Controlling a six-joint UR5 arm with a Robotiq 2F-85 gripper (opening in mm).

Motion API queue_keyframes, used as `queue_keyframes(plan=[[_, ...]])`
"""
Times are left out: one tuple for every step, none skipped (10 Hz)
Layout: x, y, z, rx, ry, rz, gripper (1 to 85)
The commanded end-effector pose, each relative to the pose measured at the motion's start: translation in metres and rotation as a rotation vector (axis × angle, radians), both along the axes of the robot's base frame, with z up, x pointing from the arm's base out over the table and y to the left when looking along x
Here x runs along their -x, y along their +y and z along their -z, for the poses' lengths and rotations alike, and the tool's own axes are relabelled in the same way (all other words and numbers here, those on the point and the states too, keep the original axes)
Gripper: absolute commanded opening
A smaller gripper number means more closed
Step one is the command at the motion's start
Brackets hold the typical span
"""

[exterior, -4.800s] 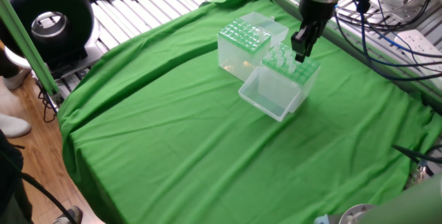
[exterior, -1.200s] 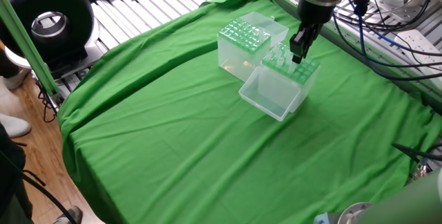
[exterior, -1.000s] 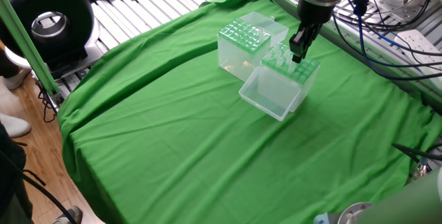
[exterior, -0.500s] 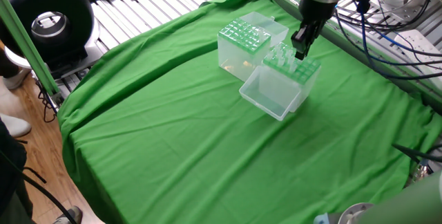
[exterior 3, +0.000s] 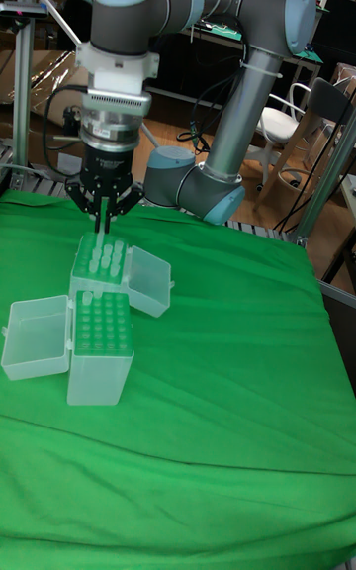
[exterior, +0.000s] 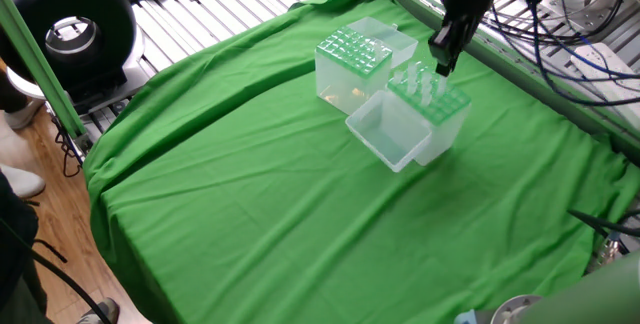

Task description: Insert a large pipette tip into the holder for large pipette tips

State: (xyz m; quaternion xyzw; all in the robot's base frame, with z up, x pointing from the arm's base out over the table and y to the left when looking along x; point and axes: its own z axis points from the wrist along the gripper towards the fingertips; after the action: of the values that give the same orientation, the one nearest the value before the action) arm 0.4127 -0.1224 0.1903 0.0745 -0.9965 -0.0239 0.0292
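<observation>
I have risen since a moment ago; my gripper (exterior 3: 103,224) hangs over the paler tip box (exterior: 428,102), jaws pinched on the large pipette tip (exterior 3: 102,225). Next, I judge, the green-topped holder (exterior 3: 103,325).

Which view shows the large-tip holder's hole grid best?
Tall fixed view: the holder sits nearest the camera, its green grid unobstructed and its holes distinct. The fixed view shows the holder smaller, with a paler-looking top and holes that are harder to separate.
</observation>
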Motion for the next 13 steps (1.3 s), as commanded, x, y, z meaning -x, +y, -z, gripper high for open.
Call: queue_keyframes(plan=[[0.004, 0.002, -0.032, 0.001, 0.021, 0.001, 9.3], [0.005, 0.002, -0.042, 0.006, 0.030, 0.001, 9.3], [0.005, 0.005, -0.055, 0.008, 0.038, 0.002, 9.0], [0.006, 0.007, -0.064, 0.012, 0.043, 0.002, 8.3], [0.007, 0.007, -0.071, 0.017, 0.044, -0.001, 8.3], [0.009, 0.004, -0.076, 0.027, 0.047, -0.010, 8.3], [0.011, -0.001, -0.081, 0.041, 0.053, -0.023, 8.0], [0.012, -0.003, -0.087, 0.043, 0.062, -0.028, 7.7], [0.012, -0.004, -0.088, 0.044, 0.062, -0.034, 7.7], [0.011, -0.004, -0.088, 0.044, 0.058, -0.034, 6.7], [0.005, -0.004, -0.087, 0.042, 0.036, -0.041, 6.0], [0.001, -0.004, -0.087, 0.046, 0.018, -0.043, 6.3], [0.000, -0.011, -0.087, 0.070, 0.017, -0.042, 4.3]])
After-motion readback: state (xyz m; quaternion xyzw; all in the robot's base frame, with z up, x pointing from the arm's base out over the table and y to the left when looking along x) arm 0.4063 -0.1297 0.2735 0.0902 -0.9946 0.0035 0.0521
